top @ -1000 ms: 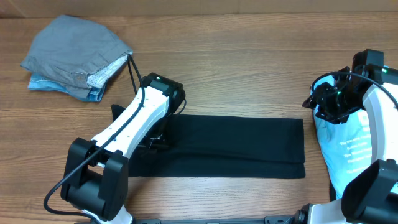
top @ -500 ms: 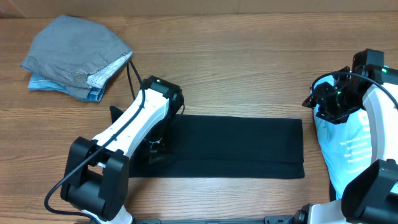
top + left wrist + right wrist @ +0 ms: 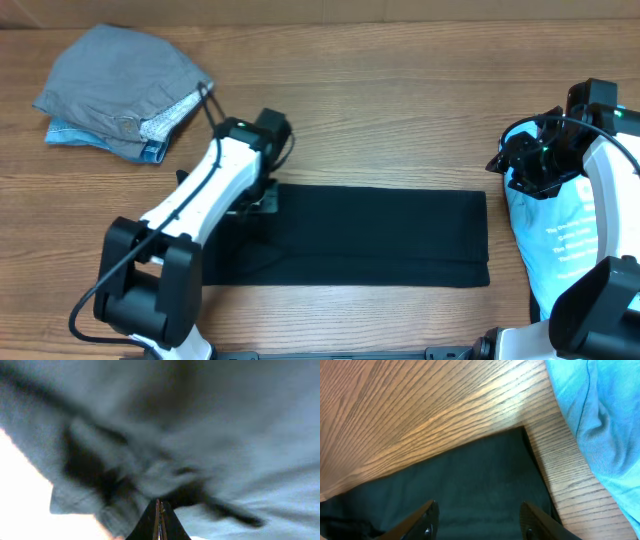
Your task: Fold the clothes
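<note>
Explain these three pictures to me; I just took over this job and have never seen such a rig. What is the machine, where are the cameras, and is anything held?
These are two robot arms at a wooden table, each ending in two fingers. The wide picture comes from a fixed camera overhead; the other two come from a camera on each wrist, looking along that arm's fingers. A black T-shirt, folded into a long strip, lies in the middle. A light blue T-shirt lies at the right edge, and a grey pile of clothes at the far left. The left fingers are shut, apparently pinching bunched fabric at the black shirt's left end. The right fingers are open, holding nothing, above its right end.
</note>
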